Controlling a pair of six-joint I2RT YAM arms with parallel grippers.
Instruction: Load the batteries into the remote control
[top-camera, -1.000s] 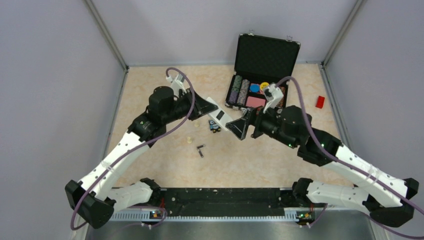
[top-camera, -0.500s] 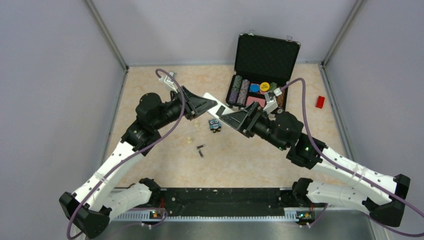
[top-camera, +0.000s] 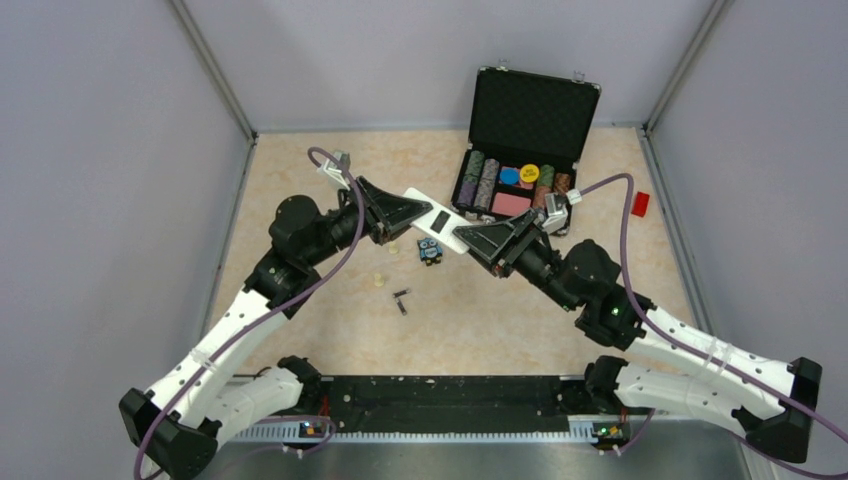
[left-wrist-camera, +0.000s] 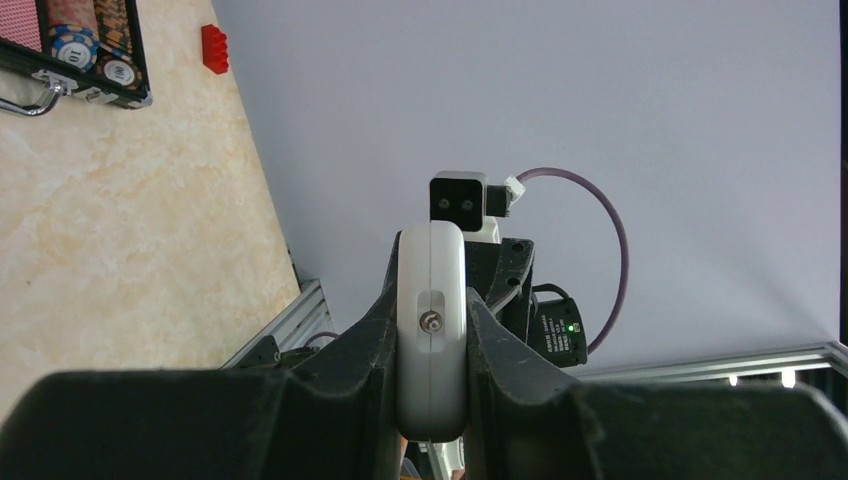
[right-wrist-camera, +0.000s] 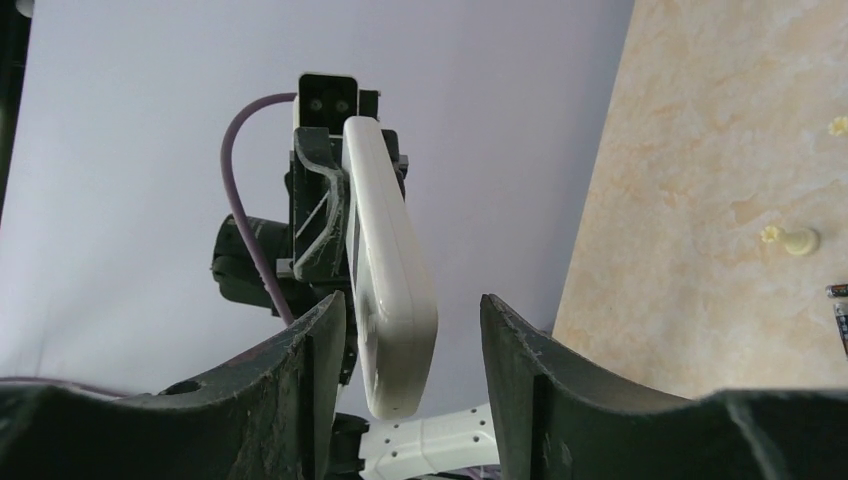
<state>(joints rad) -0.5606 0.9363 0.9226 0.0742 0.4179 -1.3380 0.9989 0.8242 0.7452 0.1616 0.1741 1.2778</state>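
The remote control (top-camera: 437, 222) is a slim white bar held in the air, white back up, its dark bay (top-camera: 440, 219) showing. My left gripper (top-camera: 416, 212) is shut on its left end; in the left wrist view the remote (left-wrist-camera: 431, 330) is clamped between both fingers (left-wrist-camera: 431, 350). My right gripper (top-camera: 463, 238) is open around the right end; in the right wrist view the remote (right-wrist-camera: 395, 290) sits close to the left finger with a gap to the right one (right-wrist-camera: 412, 340). The two batteries (top-camera: 401, 300) lie on the table below, apart from both grippers.
A blue owl-faced toy (top-camera: 430, 250) lies under the remote. A cream peg (top-camera: 379, 281) lies near the batteries. An open black case (top-camera: 520, 150) with chips stands at the back. A small red block (top-camera: 641, 204) lies at the right wall.
The left gripper has moved higher. The remote has moved up with the left gripper. The right gripper has slid left along the remote's right end.
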